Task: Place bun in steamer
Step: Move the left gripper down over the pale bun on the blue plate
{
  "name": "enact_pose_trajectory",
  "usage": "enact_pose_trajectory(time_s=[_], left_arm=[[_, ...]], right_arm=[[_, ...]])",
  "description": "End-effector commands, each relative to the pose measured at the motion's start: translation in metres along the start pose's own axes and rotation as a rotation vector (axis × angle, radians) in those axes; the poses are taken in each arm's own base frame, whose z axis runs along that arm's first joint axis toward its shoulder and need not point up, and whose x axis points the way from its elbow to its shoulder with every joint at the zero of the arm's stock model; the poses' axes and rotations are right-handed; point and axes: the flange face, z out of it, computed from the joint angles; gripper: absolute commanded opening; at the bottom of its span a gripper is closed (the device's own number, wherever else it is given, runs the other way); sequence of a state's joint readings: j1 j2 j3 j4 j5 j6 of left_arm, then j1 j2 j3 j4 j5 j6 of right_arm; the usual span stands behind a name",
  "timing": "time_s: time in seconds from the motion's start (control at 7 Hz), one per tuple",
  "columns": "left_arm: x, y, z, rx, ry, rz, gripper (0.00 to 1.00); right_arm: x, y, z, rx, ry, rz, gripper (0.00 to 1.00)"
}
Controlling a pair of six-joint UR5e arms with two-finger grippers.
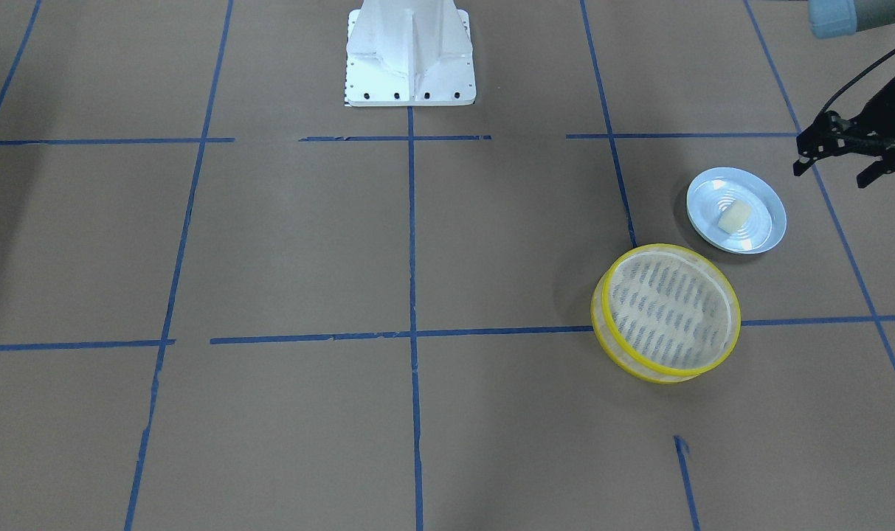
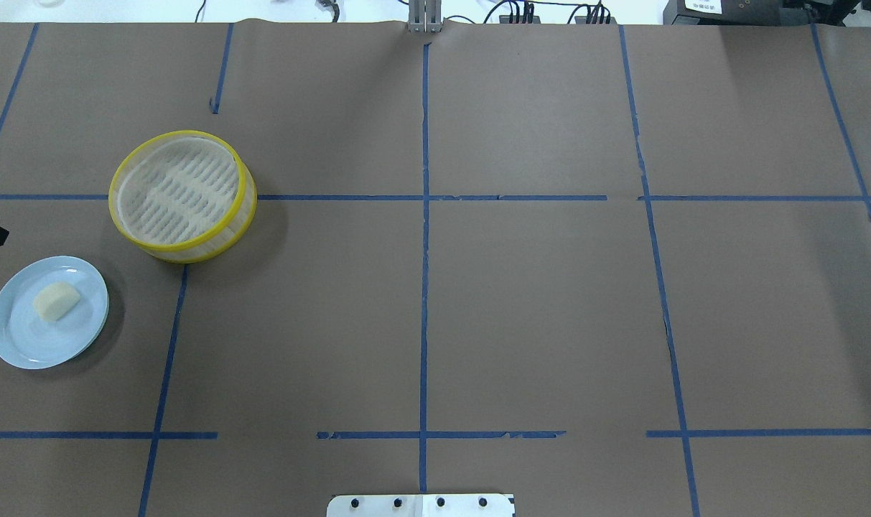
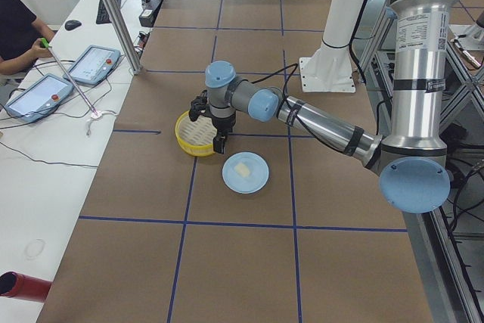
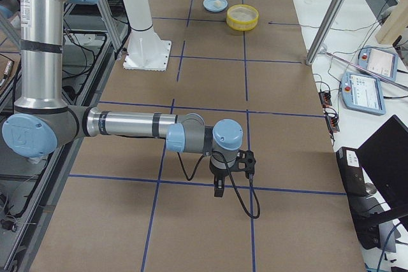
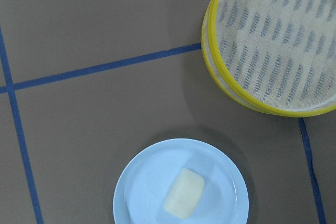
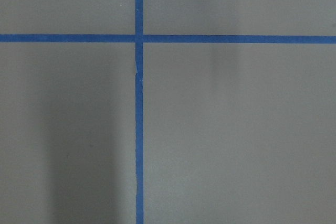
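Seen from across the brown table (image 1: 344, 243), the yellow-rimmed steamer (image 1: 668, 310) sits right of centre. Near it, up and to the right but not touching, a pale blue plate (image 1: 705, 198) carries the cream bun (image 1: 735, 217). Further right the left gripper (image 1: 832, 175) hangs beside the plate, fingers spread, gripping nothing. The right gripper (image 4: 233, 181) hovers well apart at the table's other end; its fingers are spread too.

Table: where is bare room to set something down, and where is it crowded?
Bare: right of the centre tape line, and from that line to the steamer. Crowded: the left end, where steamer, plate with bun and left gripper stand close; only a narrow gap parts steamer and plate.
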State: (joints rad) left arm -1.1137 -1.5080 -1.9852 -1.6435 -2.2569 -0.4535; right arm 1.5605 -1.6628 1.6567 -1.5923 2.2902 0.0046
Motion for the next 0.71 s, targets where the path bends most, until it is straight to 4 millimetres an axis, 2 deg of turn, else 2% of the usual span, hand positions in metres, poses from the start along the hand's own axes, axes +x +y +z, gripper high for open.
enact_pose_trajectory(time_s=[0.0, 0.14, 0.29, 0.57], left_arm=[[-0.007, 0.014, 0.062, 0.013, 0.000, -0.060, 1.00], [-0.011, 0.019, 0.089, 0.018, 0.022, -0.079, 1.00], [-0.008, 0.024, 0.107, 0.014, 0.020, -0.099, 1.00], [-0.003, 0.029, 0.119, -0.013, 0.017, -0.090, 1.00]], right_arm=[[0.000, 0.000, 0.000, 0.000, 0.000, 0.000, 1.00], [0.000, 0.000, 0.000, 0.001, 0.000, 0.001, 1.00], [0.000, 0.000, 0.000, 0.000, 0.000, 0.000, 1.00], [0.000, 0.000, 0.000, 0.001, 0.000, 0.001, 1.00]])
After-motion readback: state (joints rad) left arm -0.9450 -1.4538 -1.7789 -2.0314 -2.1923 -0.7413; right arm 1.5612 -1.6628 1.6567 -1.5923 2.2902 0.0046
